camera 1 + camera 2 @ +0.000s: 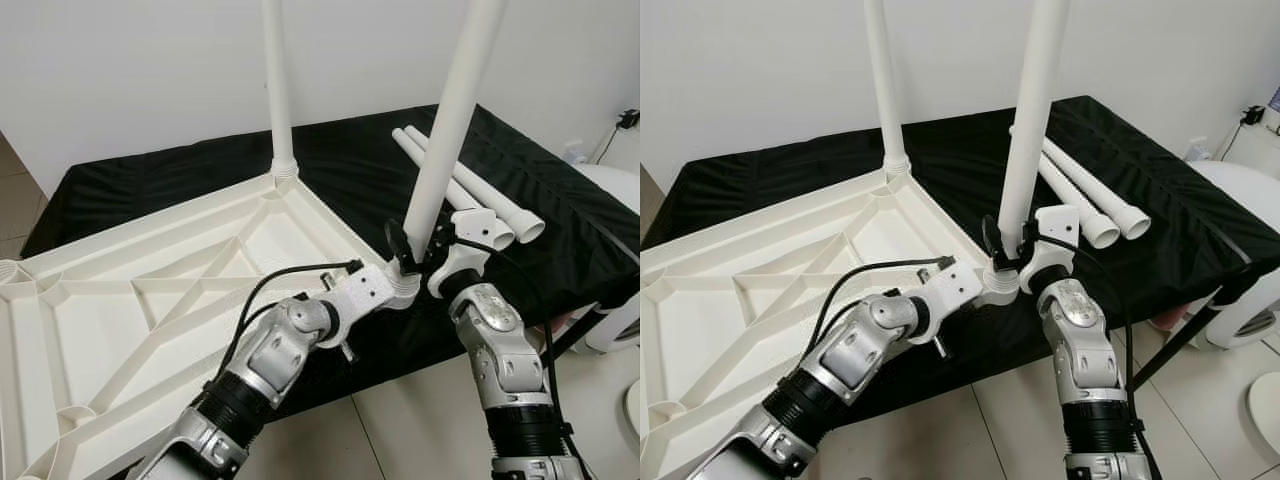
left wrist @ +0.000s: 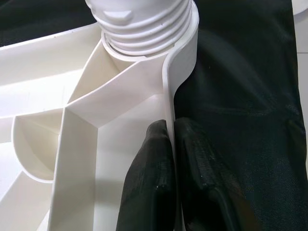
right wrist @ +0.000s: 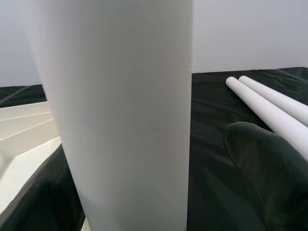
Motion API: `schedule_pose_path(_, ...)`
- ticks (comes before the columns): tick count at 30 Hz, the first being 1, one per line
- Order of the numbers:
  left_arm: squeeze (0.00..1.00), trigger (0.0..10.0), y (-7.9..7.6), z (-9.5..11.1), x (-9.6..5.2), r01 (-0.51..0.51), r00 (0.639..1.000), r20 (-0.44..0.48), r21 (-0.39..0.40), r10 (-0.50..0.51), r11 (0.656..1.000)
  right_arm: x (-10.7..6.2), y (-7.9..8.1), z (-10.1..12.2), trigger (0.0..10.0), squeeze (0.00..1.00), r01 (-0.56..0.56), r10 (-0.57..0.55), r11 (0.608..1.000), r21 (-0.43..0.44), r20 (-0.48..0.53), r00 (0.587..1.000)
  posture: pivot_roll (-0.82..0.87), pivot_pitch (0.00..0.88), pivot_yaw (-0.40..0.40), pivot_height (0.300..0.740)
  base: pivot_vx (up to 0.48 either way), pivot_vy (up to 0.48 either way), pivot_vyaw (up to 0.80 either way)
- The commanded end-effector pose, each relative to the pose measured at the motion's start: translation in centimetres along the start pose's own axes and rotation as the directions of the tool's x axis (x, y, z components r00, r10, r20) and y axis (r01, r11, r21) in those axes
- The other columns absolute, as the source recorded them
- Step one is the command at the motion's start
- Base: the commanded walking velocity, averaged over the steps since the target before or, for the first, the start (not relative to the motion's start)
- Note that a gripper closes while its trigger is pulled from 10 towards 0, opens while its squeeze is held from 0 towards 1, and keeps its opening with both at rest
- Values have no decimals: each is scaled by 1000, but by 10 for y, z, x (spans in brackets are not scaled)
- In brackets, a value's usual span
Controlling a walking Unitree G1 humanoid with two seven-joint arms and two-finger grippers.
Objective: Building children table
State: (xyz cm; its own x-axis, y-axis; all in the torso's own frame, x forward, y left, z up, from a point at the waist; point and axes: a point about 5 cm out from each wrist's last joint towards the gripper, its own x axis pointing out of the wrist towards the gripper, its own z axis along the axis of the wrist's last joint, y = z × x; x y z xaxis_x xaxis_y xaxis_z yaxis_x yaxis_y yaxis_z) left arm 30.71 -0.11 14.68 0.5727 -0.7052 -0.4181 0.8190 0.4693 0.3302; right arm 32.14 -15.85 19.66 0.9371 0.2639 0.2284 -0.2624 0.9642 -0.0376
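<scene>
Black cloth covers the low surface (image 1: 560, 200) against a plain white wall, and on it the white children's table top (image 1: 150, 300) lies upside down, ribs facing up, so the leg sockets are reachable. One leg (image 1: 277, 90) already stands screwed into the far corner socket. The right tool (image 1: 425, 252) is open around the lower part of a second leg (image 1: 450, 120), which stands upright over the near corner socket (image 1: 403, 287); judging by the threaded collar visible in the left wrist view, it is being seated or turned in. The left tool (image 2: 169, 168) pinches the table top's rim (image 2: 166, 96) between its fingers (image 2: 149, 178) just beside that socket, apparently to steady the panel against the twisting. Two spare legs (image 1: 480, 195) lie side by side on the cloth behind the right arm, waiting for the remaining corners.
</scene>
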Motion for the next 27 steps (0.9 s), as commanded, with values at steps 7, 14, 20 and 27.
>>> schedule_pose_path(7,0,2078,6,-14,1,-153,988,-31,17,154,988,-4,3,2,10000,0,-118,118,993,-5,-7,993,-151,53,51,740,0,0,0)
schedule_pose_path(14,0,10000,6,-19,1,-163,985,-54,28,165,986,-16,-4,-8,10000,0,-260,259,966,-7,-81,963,-153,51,47,740,0,0,0)
schedule_pose_path(20,0,10000,9,-18,0,-169,984,-48,28,170,985,-26,-14,-26,10000,0,-327,322,945,-5,-164,932,-153,54,50,740,0,0,0)
schedule_pose_path(27,0,10000,11,-17,-1,-173,984,-40,30,174,984,-27,-27,-35,10000,0,-357,347,934,-3,-222,911,-151,62,49,740,0,0,0)
